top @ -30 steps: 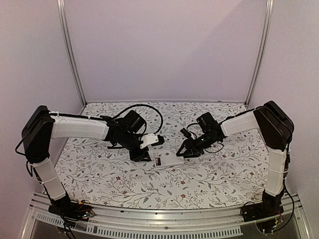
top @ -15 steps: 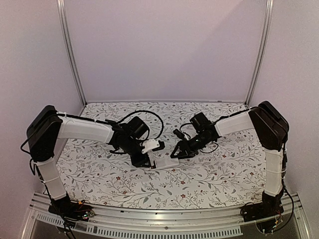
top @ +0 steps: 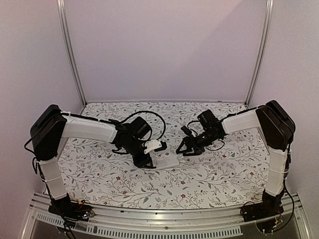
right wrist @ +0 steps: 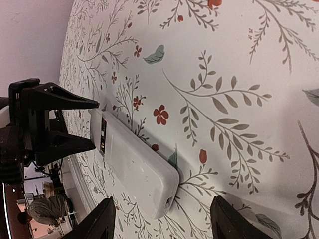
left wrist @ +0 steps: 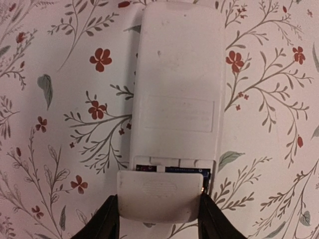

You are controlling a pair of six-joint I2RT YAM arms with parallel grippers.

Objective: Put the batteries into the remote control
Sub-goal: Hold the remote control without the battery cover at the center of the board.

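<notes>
Left hand (left wrist: pixel 159 220) clamps the battery cover (left wrist: pixel 158 195) at the remote control (left wrist: pixel 177 84)'s bottom-of-frame end. I'd slide it straight and flat. Right hand (right wrist: pixel 162 219) hangs open, empty.

— Is any lettering seen on the remote control (left wrist: pixel 177 74)?
— None can be read; faint raised lines on its white back are too blurred to be made out.

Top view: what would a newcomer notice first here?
A slim white plastic remote control lies back-up on the floral-patterned tablecloth, mid-table. The left tool grips its white plastic battery cover, sitting partly off the end, a dark strip of compartment showing. The right tool stands open by the opposite end.
</notes>
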